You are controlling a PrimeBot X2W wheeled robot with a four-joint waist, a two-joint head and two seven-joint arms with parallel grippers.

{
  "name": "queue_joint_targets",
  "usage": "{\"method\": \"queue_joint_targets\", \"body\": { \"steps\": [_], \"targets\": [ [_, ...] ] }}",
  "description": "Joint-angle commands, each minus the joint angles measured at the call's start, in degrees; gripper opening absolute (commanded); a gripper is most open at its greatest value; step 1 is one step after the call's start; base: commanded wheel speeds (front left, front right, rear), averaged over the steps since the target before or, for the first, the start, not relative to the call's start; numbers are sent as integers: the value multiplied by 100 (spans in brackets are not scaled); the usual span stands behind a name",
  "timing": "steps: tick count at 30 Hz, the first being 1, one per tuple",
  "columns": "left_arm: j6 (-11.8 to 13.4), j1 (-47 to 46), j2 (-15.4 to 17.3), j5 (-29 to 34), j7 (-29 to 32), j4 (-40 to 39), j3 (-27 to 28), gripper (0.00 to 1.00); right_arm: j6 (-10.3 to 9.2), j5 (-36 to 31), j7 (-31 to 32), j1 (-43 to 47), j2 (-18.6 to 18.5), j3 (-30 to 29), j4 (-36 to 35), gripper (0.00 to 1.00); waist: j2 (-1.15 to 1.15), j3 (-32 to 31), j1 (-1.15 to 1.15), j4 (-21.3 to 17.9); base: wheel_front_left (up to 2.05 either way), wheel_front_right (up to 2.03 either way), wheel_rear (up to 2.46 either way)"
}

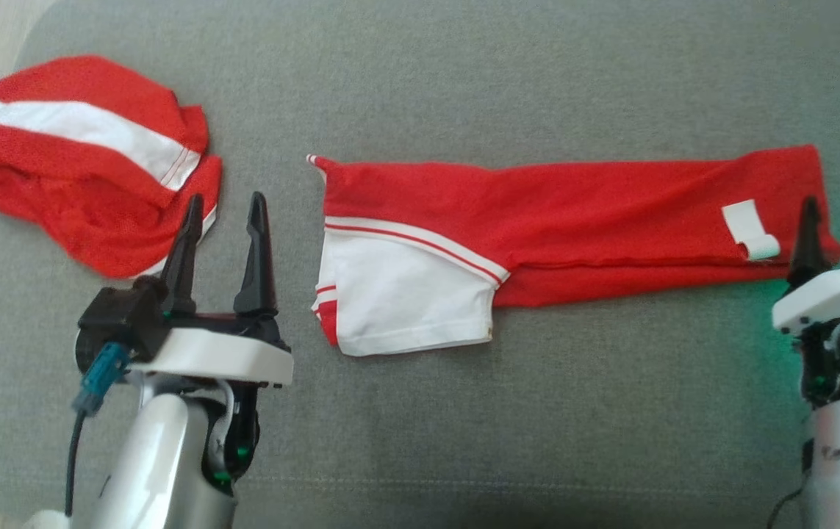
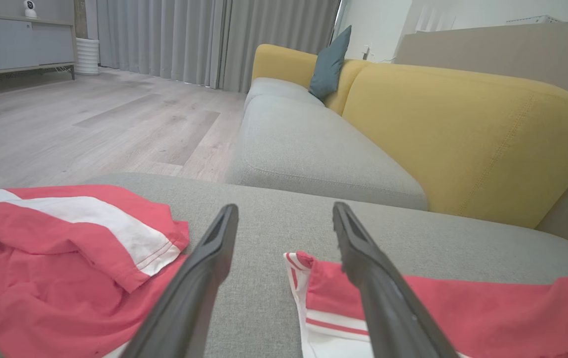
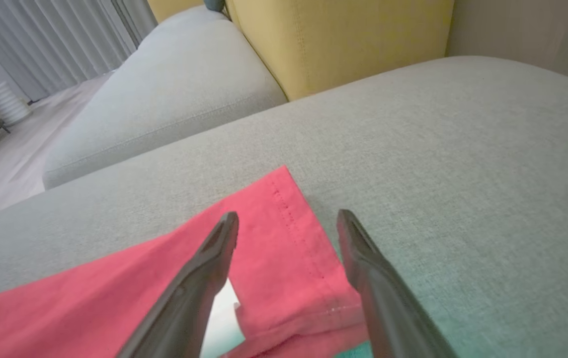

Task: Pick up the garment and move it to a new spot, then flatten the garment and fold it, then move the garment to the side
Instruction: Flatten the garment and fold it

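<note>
While both sets of jaws stand wide and empty, this job looks about halfway home. Nearest in, the left jaws hang spread over the grey sofa seat (image 1: 464, 441), gripping nothing. Just off their right finger (image 1: 256, 250) lies the white-panelled end (image 1: 397, 294) of the garment (image 1: 574, 213). Off their left finger (image 1: 183, 250) sits a second red-and-white garment (image 1: 89, 169), crumpled in a heap. Whether either fingertip touches cloth, I can't tell.

Over on the other side, the right jaws are equally wide and hold nothing. They straddle the garment's hemmed end, one finger by the white label (image 1: 749, 226), the other just past the hem over grey cushion. So the garment runs as a long, flat red strip from one set of jaws to the other, with both ends lined up for a pinch.

Reading the score: the garment lies smooth and appears doubled over lengthwise, a lower layer peeking out along the edge closest to the jaws. By my judgement the move, the flattening and a first fold are done. What's left is bringing the ends together for at least one more fold, then carrying the bundle off to the side. Watch that crumpled heap, because it crowds the left jaws.

Beyond the fingertips comes more grey seat, then the mustard-yellow backrest (image 2: 462, 134) with a teal cushion (image 2: 328, 64). Farthest off are the pale wooden floor (image 2: 90, 124) and grey curtains (image 2: 189, 35).
</note>
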Motion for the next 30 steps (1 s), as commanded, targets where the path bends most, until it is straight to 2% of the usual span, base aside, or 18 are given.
{"method": "queue_joint_targets", "body": {
  "steps": [1, 8, 17, 18, 19, 26, 30],
  "targets": [
    [-22, -244, 17, 60, -32, -164, 166, 100, 37, -43, 51, -209, 7, 21, -119, 100, 0, 99, 0, 67, 0, 0, 0],
    [35, -388, 14, 6, -32, -195, 123, 100, 37, -468, 598, -587, 86, -504, 240, 100, 0, 410, 0, 134, 0, 0, 0],
    [10, -540, 13, 89, -32, -213, 272, 100, 37, -295, 1109, -722, 127, -402, 299, 100, 0, 664, 0, 61, 0, 0, 0],
    [6, -557, 13, 102, -32, -207, 290, 100, 37, -269, 1119, -718, 129, -411, 296, 47, 0, 667, 0, 45, 0, 0, 0],
    [0, -572, 13, 116, -32, -203, 307, 100, 37, -248, 1130, -716, 130, -406, 294, 0, 0, 663, 0, 26, 0, 0, 0],
    [-37, -562, 13, 146, -32, -174, 387, 100, 37, -481, 995, -692, -16, -691, 142, 0, 0, 505, 0, -119, 0, 0, 0],
    [-42, -524, 13, 117, -32, -162, 392, 100, 37, -914, 932, -641, -222, -1039, -16, 0, 0, 396, 0, -182, 0, 0, 0]
  ]
}}
